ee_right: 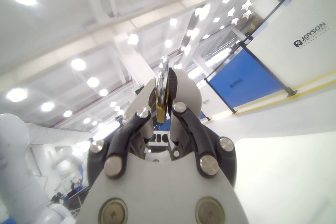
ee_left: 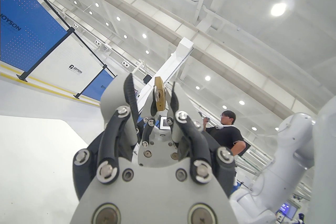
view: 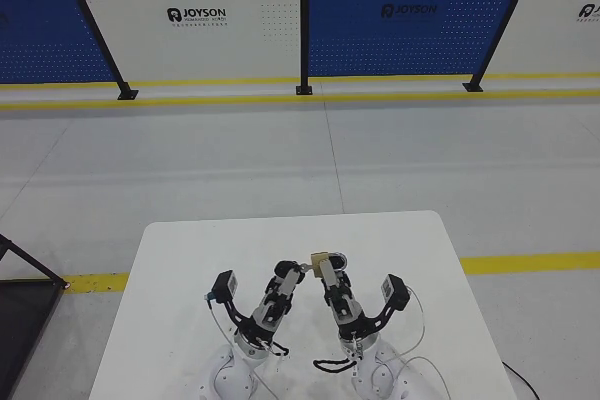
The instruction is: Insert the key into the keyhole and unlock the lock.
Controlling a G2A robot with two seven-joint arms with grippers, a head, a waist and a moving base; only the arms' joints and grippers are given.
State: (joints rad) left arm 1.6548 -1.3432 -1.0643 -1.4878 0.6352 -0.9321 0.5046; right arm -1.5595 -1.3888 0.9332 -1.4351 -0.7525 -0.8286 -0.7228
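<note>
A brass padlock (view: 322,262) is held above the middle of the white table (view: 180,300), edge-on between the two arms. My right gripper (ee_right: 165,80) is shut on the padlock (ee_right: 160,109). A silver metal part (ee_right: 164,68) sticks out past its fingertips; I cannot tell whether this is the key or the shackle. My left gripper (ee_left: 151,82) faces it from the other side and is open. The padlock (ee_left: 159,93) stands in the gap between the black pads (ee_left: 130,93) without touching them. In the top view the left gripper (view: 300,269) and the right gripper (view: 326,272) nearly meet.
Both arms rise from the table's near edge. A black frame (view: 10,270) stands off the table's left side. Blue and white barrier panels (view: 300,40) line the far floor behind yellow stripes.
</note>
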